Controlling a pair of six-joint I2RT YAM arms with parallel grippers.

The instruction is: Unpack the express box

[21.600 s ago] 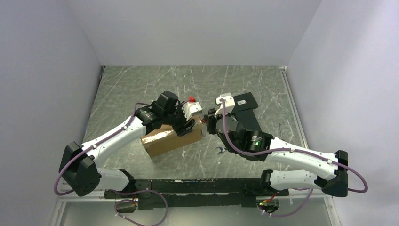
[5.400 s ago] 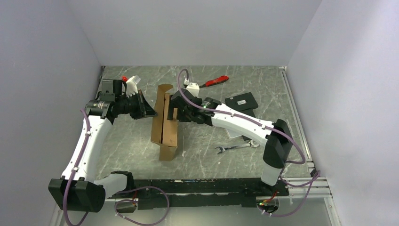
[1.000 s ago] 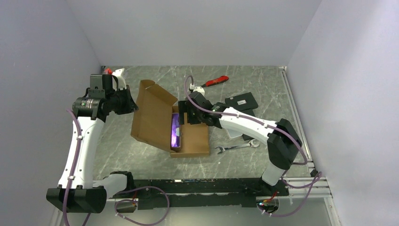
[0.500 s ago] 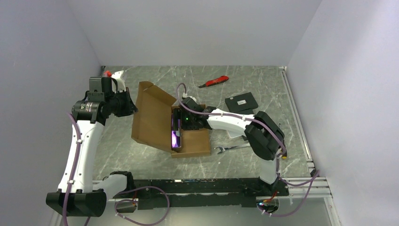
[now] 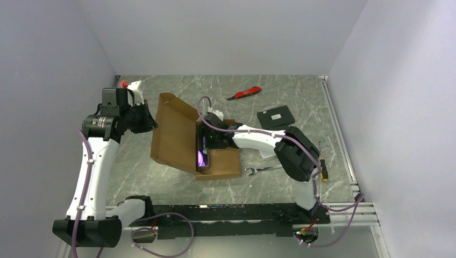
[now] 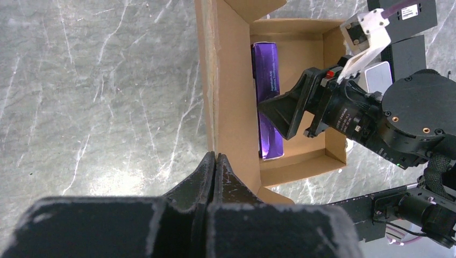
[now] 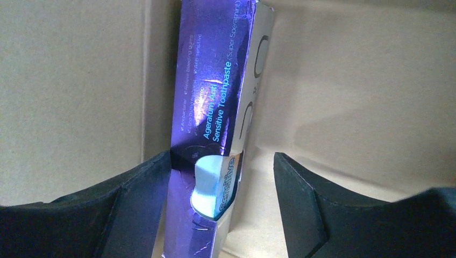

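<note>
The express box [image 5: 175, 129] lies open in the middle of the table, its brown lid tilted up to the left. My left gripper [image 5: 152, 122] is shut on the lid's free edge [image 6: 211, 107] and holds it raised. A shiny purple toothpaste carton [image 7: 215, 107] stands on edge inside the box base [image 6: 301, 59], along the hinge side. My right gripper [image 7: 223, 177] reaches down into the base, open, with its jaws astride the carton's middle. The left finger [image 7: 134, 188] touches the carton, and the right finger [image 7: 301, 193] stands a gap away from it.
A red utility knife [image 5: 244, 93] lies at the back. A flat black box [image 5: 275, 116] sits right of the carton. A wrench [image 5: 262, 170] and a screwdriver [image 5: 321, 161] lie at the front right. Plain walls close in three sides.
My right arm has folded in and lowered its gripper deeper into the box over the purple carton, jaws narrowing. The left gripper still holds the lid in the same place.
</note>
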